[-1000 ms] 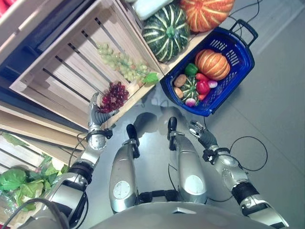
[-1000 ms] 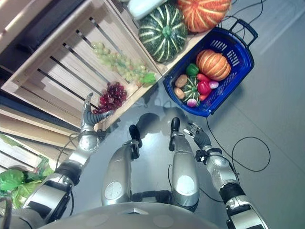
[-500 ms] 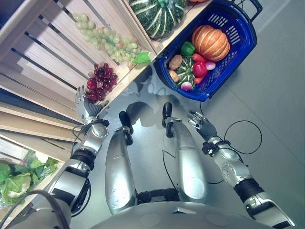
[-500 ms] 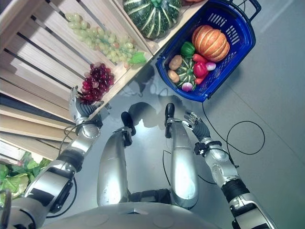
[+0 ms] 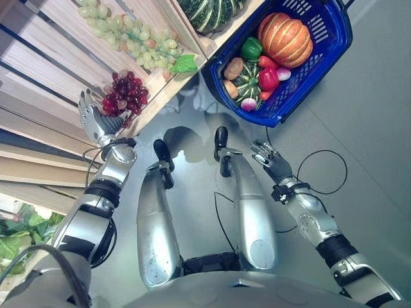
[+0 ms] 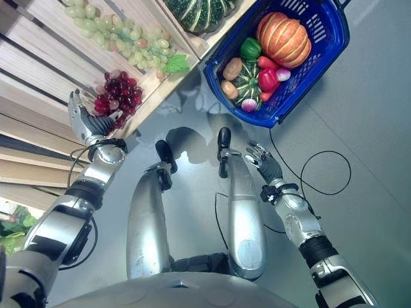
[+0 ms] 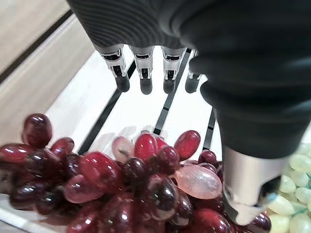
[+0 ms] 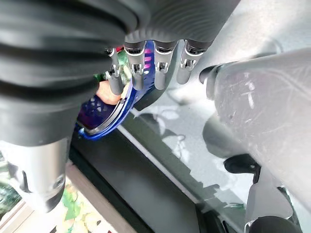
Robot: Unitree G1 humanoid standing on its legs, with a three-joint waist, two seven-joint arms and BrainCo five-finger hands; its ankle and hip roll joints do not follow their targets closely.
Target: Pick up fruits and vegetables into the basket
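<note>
A bunch of red grapes (image 5: 122,97) lies at the front edge of a slatted wooden crate (image 5: 54,61). My left hand (image 5: 94,120) is open right beside the bunch. In the left wrist view its straight fingers (image 7: 143,73) reach over bare slats beside the red grapes (image 7: 131,184), and the thumb (image 7: 245,189) stands at the bunch's other side; nothing is held. The blue basket (image 5: 326,46) stands on the floor at the upper right and holds an orange pumpkin (image 5: 286,38), a green pepper (image 5: 252,48), a red pepper (image 5: 268,77) and other vegetables. My right hand (image 5: 273,162) hangs open and empty over the floor below the basket.
A long bunch of green grapes (image 5: 131,35) lies further back in the same crate. A green striped pumpkin (image 5: 212,9) sits in the neighbouring crate by the basket. Leafy greens (image 5: 16,231) lie on a lower shelf at the far left. Grey floor spreads to the right.
The camera has moved, sliding crate and basket up and left in the picture. My left hand stays by the red grapes; the right hand has hardly moved.
</note>
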